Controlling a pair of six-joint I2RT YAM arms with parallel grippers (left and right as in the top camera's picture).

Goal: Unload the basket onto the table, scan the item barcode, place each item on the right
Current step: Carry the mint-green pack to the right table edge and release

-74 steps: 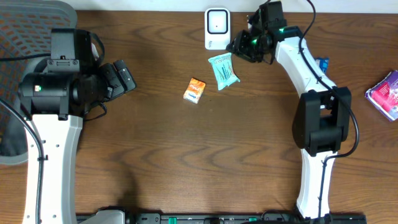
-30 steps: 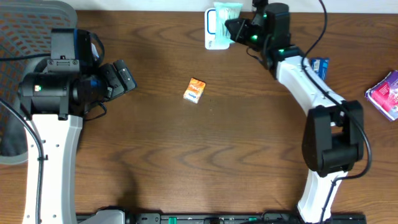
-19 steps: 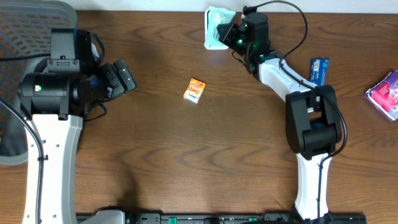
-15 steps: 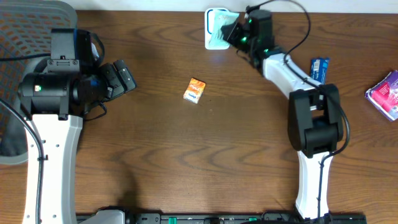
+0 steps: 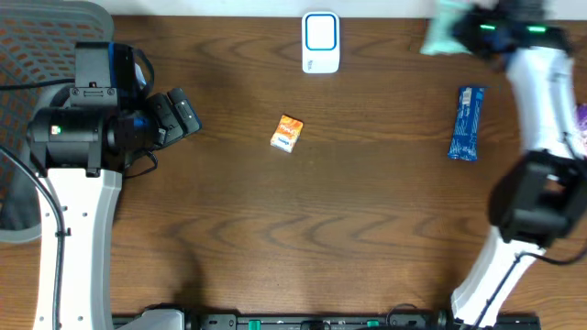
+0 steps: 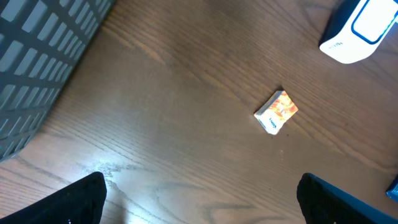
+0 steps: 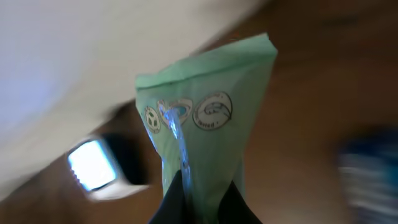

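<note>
Right gripper [image 5: 470, 27] is pinched tight on the green packet [image 7: 208, 137], holding it by its lower end so the packet stands up from the dark fingers. In the overhead view, packet and gripper are a blur at the table's far edge, towards the right rear corner and right of the scanner [image 5: 321, 41]. The packet is thin pale-green film. It has a flat crimped seal across the top, a crease running down its middle and three round printed emblems below the seal.

The scanner stands at the middle of the far edge. It is a white, round-cornered block with a blue-rimmed window. Nearer than the packet lies a long, narrow blue wrapper [image 5: 467, 122], glossy and flat on the wood, just beside the right arm's white link. A small orange-and-white box [image 5: 288, 133] sits near the centre, apart from the scanner, with bare wood all around it.

The table [image 5: 303, 238] is dark brown with strong wavy grain. A broad open stretch of it runs between the two arms and across the whole near half.

The left gripper [image 6: 200, 186] hangs over the left side with its jaws spread wide and only tabletop between them. A grey plastic basket [image 6: 37, 62] borders the table's left edge beside that arm.
</note>
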